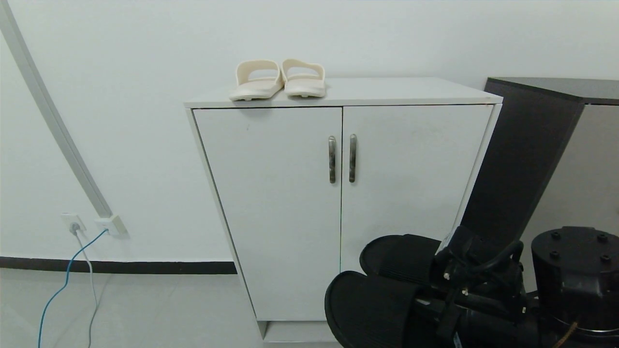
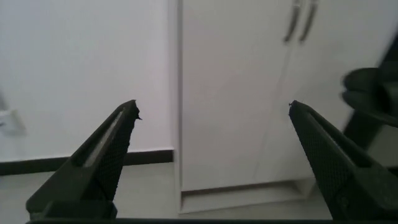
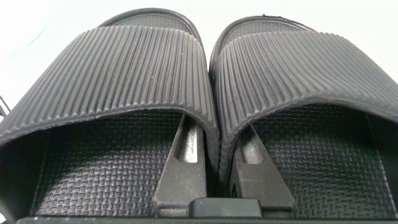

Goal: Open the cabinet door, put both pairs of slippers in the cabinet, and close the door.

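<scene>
While the white two-door cabinet stands shut against the wall, I can see its two upright metal bar handles side by side at the seam between the doors. On the cabinet's top, toward its left end, rests the pair of cream open-toe rubber slippers. The two slippers touch each other, and their toes reach the front edge.

My right gripper sits low in front of the right-hand door and has the pair of black ribbed rubber slippers in its grip. From the right wrist camera I make out one finger tucked under each strap. The adjoining side walls of the two slippers are pinched between the fingers, so that gripper is clamped firmly on the pair.

My left gripper is spread wide, with nothing between its black fingers. Through the gap I look at the cabinet's left edge and closed front.

Just beside the white cabinet on its right stands a dark brown cupboard. On the wall to the left, a grey conduit slants down to a pair of white sockets. A blue cable and a grey cable hang from them to the floor.
</scene>
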Motion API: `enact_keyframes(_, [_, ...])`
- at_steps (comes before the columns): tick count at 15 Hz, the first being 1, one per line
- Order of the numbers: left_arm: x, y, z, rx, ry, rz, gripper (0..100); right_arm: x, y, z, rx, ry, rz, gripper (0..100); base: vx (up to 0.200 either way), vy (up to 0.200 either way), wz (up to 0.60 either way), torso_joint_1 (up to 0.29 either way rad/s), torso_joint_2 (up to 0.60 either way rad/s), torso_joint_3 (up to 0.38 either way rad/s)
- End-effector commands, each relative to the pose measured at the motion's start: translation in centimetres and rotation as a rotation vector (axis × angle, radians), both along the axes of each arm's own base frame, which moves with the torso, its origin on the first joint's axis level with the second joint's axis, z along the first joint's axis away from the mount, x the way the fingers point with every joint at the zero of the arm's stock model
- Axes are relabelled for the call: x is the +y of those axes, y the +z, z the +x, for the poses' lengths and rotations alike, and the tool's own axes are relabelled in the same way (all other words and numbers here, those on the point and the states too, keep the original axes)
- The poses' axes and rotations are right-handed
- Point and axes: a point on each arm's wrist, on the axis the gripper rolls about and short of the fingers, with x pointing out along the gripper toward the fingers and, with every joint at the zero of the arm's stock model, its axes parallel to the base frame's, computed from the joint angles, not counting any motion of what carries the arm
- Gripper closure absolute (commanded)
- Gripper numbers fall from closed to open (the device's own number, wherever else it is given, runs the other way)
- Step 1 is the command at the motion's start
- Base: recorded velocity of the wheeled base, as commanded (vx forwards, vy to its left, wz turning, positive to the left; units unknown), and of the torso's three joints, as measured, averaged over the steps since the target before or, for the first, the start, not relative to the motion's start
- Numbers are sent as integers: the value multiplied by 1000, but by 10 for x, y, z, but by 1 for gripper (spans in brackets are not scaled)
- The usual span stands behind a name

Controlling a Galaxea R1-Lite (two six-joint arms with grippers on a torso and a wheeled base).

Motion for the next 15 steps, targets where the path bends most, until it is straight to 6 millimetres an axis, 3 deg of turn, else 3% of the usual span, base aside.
enact_keyframes(1, [-4, 33, 29, 128, -169, -11, 0, 1, -4, 0, 1, 3, -2, 100, 0, 0, 0, 0, 0, 0])
enact_keyframes(8, [-19, 85, 82, 171, -660, -2, 0, 4, -12, 2, 16, 21, -8, 100, 0, 0, 0, -7, 48, 47])
enact_keyframes(15, [-48, 107, 142, 217, -790, 17, 0, 3, -12, 2, 15, 18, -8, 100, 0, 0, 0, 0, 0, 0])
